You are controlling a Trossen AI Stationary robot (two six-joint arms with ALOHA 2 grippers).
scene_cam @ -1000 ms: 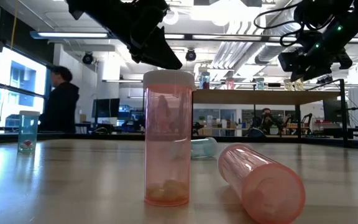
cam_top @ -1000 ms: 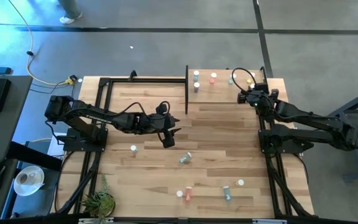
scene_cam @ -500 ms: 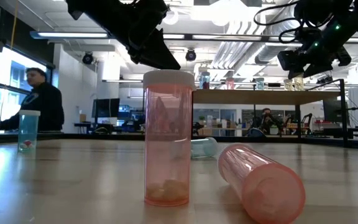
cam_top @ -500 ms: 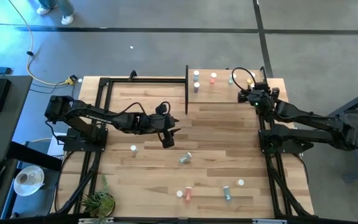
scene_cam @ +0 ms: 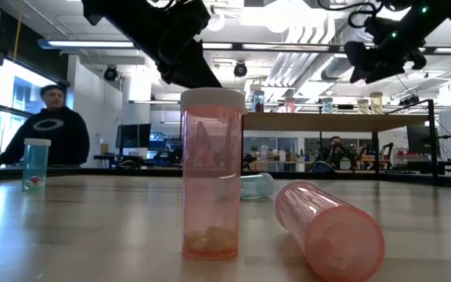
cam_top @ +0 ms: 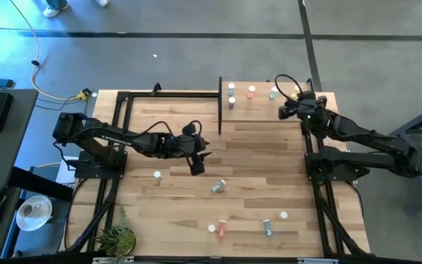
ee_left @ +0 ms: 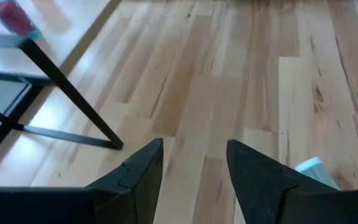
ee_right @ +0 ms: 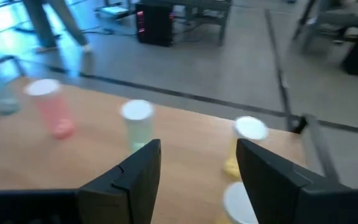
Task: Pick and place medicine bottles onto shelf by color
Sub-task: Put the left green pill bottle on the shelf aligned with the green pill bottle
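On the table, largest thing first:
table (cam_top: 255, 158): light wood planks with black frame rails down both sides; the shelf stands at its far right corner.
shelf (cam_top: 258, 106): raised light-wood panel on black posts; every place below is given from it.
right arm: reaches over the shelf's right end.
left arm: stretches across the table toward the shelf's near-left post.
right gripper (cam_top: 283, 110): above the shelf's right part, fingers (ee_right: 135, 171) apart with nothing between them.
left gripper (cam_top: 198, 163): over bare table, in front of and left of the shelf, fingers (ee_left: 143, 171) apart and empty.
bottles on the shelf: two blue-grey ones (cam_top: 231, 95) at its left end, a pink one (cam_top: 251, 92) beside them, a pale green one (cam_top: 273, 93) further right, yellow ones (ee_right: 246, 146) at the right end, probably two, since the arm hides them from above.
bottles off the shelf: a teal one (cam_top: 157, 174) upright, left of the shelf; a blue-grey one (cam_top: 219, 186) lying in front of it; a pink pair (cam_top: 217, 229), one upright and one lying, with a teal one (cam_top: 267, 226) and another white-capped one (cam_top: 283, 215), all near the table's front edge, well apart from the shelf.
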